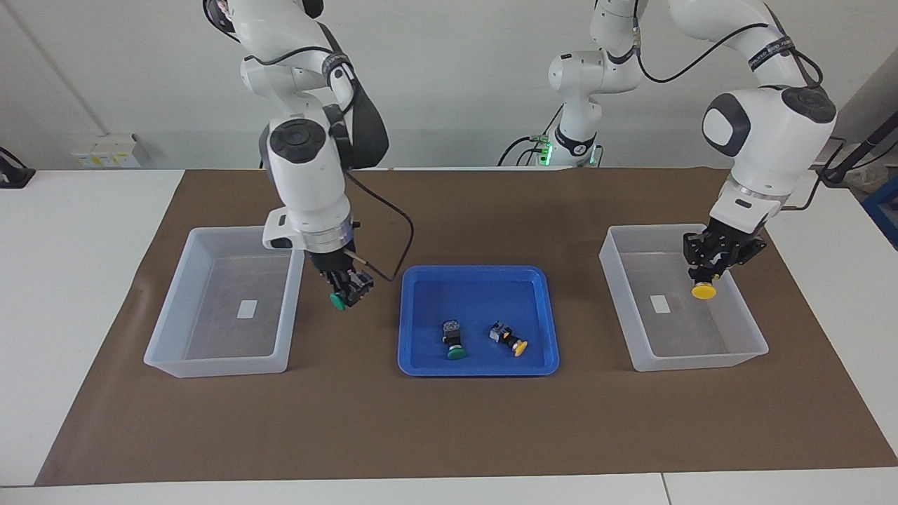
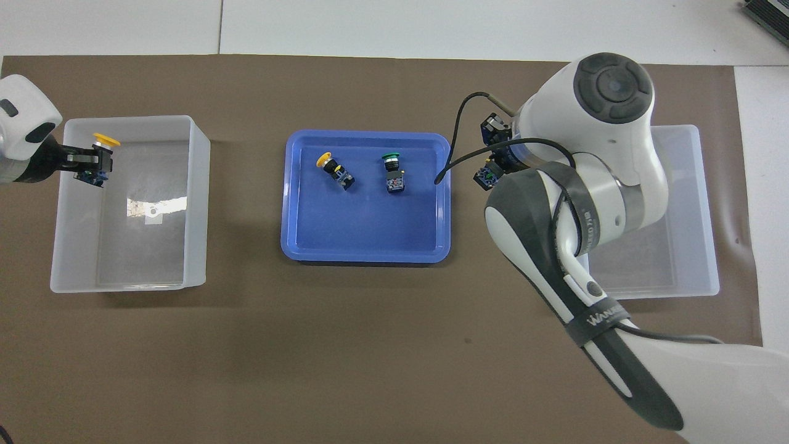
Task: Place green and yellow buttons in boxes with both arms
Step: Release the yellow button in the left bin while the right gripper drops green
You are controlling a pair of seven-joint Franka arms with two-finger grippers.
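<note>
- Facing view: left gripper [image 1: 704, 284] is clamped on a yellow button [image 1: 703, 292], cap pointing down, hanging inside the outline of the box at the left arm's end [image 1: 744, 354]
- It sits over the part of that box toward the table end, and looks clear of the floor, so the button isn't placed yet
- Right gripper [image 1: 346, 291] is shut on a green button [image 1: 338, 302], cap down and tilted a bit
- It's over the brown mat [image 1: 449, 421], in the gap between the blue tray [image 1: 484, 367] and the box at the right arm's end [image 1: 175, 365], just beside that box's wall
- Key relation: the right arm's box lies sideways from the held green button, toward the right arm's end of the table, so the carry must clear the wall before any release
- The left drop looks like a straight lower-and-open, no sideways move needed
- Overhead view agrees: yellow cap shows over the box, and the right arm's wrist covers much of its own box
- In the tray: one green button [image 1: 454, 342] and one yellow button [image 1: 510, 339], both lying on their sides, near each other but apart
- Each lies slantwise with its cap toward the tray edge farther from the robots; the green one is toward the right arm's end, the yellow one toward the left arm's end
- Judgement: roughly halfway, two in transit, two to fetch
</note>
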